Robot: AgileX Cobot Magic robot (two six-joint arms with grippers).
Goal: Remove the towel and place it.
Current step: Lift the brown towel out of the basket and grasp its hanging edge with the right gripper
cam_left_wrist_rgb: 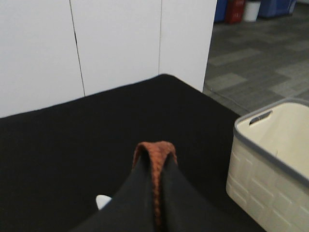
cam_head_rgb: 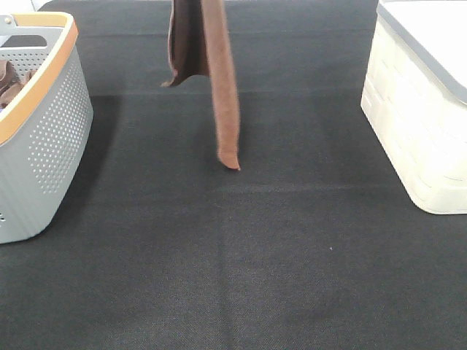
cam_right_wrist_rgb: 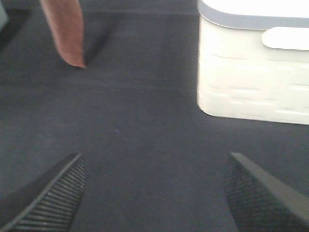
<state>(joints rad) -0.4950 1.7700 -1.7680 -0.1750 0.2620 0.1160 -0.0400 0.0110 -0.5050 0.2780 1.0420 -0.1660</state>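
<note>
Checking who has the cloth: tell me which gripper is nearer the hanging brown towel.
Left. The left gripper is shut on a fold of the towel. The right gripper hangs open over the black table, apart from the towel's lower tip.

Two plastic baskets — grey perforated basket (cam_head_rgb: 51, 138), cream ribbed basket (cam_head_rgb: 408, 131) — one reddish-brown microfibre towel (cam_head_rgb: 225, 95), one bunched brown cloth (cam_head_rgb: 6, 84)

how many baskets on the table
2: a grey perforated plastic basket with an orange rim at the left edge, a cream plastic basket with a grey rim at the right.
</note>
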